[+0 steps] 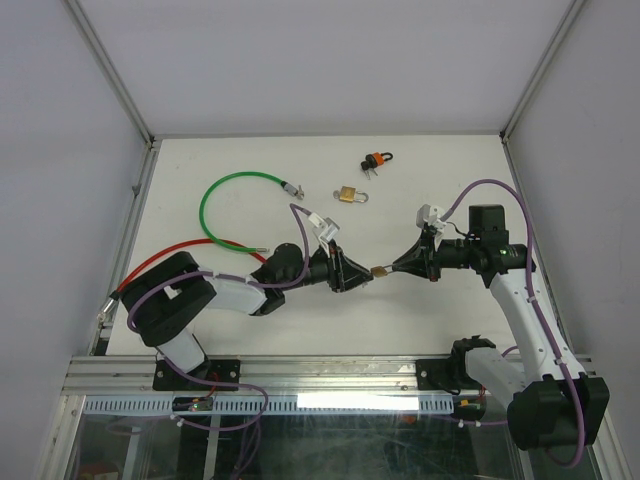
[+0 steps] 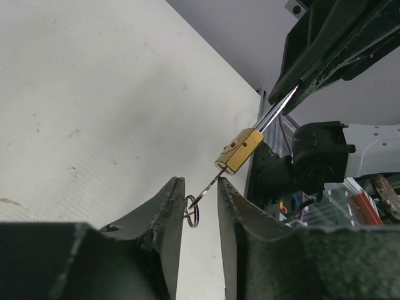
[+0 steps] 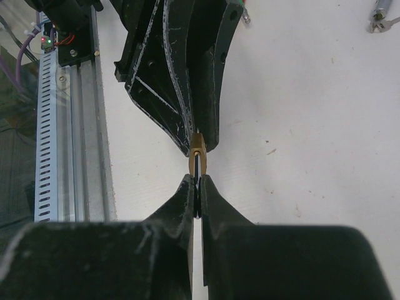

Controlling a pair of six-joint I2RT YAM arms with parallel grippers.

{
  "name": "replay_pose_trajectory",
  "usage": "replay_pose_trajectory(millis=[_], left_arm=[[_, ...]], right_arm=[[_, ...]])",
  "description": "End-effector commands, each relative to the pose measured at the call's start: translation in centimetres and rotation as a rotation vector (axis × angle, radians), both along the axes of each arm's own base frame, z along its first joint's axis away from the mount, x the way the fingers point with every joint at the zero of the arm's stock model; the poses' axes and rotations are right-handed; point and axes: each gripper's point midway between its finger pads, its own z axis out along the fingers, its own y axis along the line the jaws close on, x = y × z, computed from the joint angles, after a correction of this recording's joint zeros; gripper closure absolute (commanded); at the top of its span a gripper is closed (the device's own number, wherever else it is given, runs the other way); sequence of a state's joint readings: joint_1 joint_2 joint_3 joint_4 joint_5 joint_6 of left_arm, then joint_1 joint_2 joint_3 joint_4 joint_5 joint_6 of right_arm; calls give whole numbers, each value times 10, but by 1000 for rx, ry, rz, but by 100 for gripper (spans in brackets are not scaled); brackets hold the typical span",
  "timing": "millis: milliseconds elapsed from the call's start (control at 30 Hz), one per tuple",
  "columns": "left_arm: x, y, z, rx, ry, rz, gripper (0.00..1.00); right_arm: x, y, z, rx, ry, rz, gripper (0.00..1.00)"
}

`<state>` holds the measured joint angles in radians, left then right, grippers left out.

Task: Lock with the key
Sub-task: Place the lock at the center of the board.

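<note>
The small brass padlock (image 2: 239, 150) is held up in the air over the middle of the white table (image 1: 420, 320), a bit toward the near edge, right between the two grippers. The right gripper (image 3: 197, 184) has its two black fingers pressed tight together on the padlock's thin silver loop, so the gold body sticks out past the fingertips. A thin silver key (image 2: 209, 186) pokes out of the other end of the padlock, with a little ring on its tail. The left gripper (image 2: 200, 187) points at it from the other side. Its two black fingers are a little apart, one on each side of the key and the ring, and there is a gap you can see between them, so they are not pinching the key. Farther back on the table lies a second brass padlock (image 1: 348, 195), and behind that a small orange and black thing (image 1: 376, 160). Off to the left a green cable (image 1: 203, 212) curls in a big loop, and a red cable (image 1: 180, 248) runs below it.
</note>
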<state>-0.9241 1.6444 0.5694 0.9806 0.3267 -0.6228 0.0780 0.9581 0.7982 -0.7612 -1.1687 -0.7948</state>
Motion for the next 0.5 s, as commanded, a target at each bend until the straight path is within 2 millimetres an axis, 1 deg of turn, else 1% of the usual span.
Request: replay_pose_trajectory(millis=[0, 67, 133, 233, 300, 467], left_arm=[[-6, -11, 22, -61, -43, -55, 76], [-7, -11, 21, -57, -51, -60, 85], [-8, -11, 20, -52, -68, -70, 91], [-12, -8, 18, -38, -148, -96, 100], [-15, -3, 17, -31, -239, -112, 100], [-27, 14, 18, -25, -537, -151, 100]], right_arm=[[-1, 3, 17, 46, -65, 30, 100], [-2, 4, 17, 46, -65, 31, 100], [-2, 3, 17, 46, -66, 31, 100], [-2, 3, 17, 46, -67, 30, 100], [-2, 4, 18, 48, -68, 33, 100], [-3, 4, 18, 49, -65, 34, 100]])
